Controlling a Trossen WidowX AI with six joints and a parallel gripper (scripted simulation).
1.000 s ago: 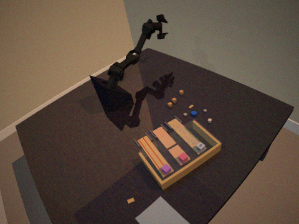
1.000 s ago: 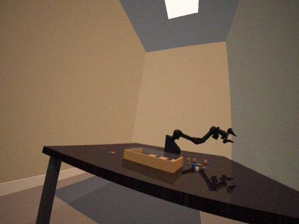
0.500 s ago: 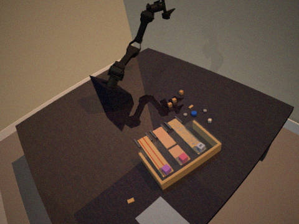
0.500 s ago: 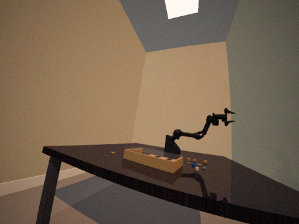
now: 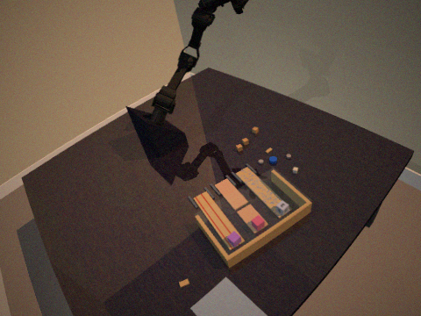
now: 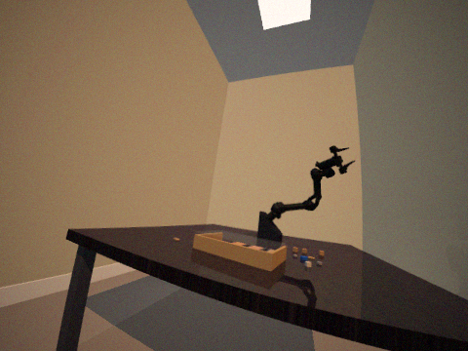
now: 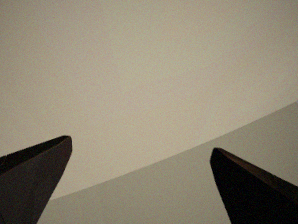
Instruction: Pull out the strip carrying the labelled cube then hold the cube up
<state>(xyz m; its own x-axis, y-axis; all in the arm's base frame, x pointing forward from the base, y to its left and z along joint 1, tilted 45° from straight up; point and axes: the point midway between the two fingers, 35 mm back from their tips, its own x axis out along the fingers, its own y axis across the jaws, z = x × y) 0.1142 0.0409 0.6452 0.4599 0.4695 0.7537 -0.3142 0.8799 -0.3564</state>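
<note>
Opening the task: extraction of the strip, judged not yet begun. Pincer, one: spread nearly full width, holding nothing, raised well above the bench.

Labelled cube, grey, dark mark on top: in the tray, at three o'clock from its centre in the top view, resting on the speckled strip. That strip appears whole, so is judged the one wanted. Next move: descend to its free end, toward twelve o'clock, grip that alone and draw outward; the cube may slip if jerked.

Red-lined strip, also seemingly whole (a likely decoy), with purple cube, seven o'clock. Split salmon strip, middle lane, with pink cube.

Obstacles, one o'clock outside the tray: blue disc, white cube, assorted small blocks. Dark rails flank the strip ends, leaving limited finger room.
</note>
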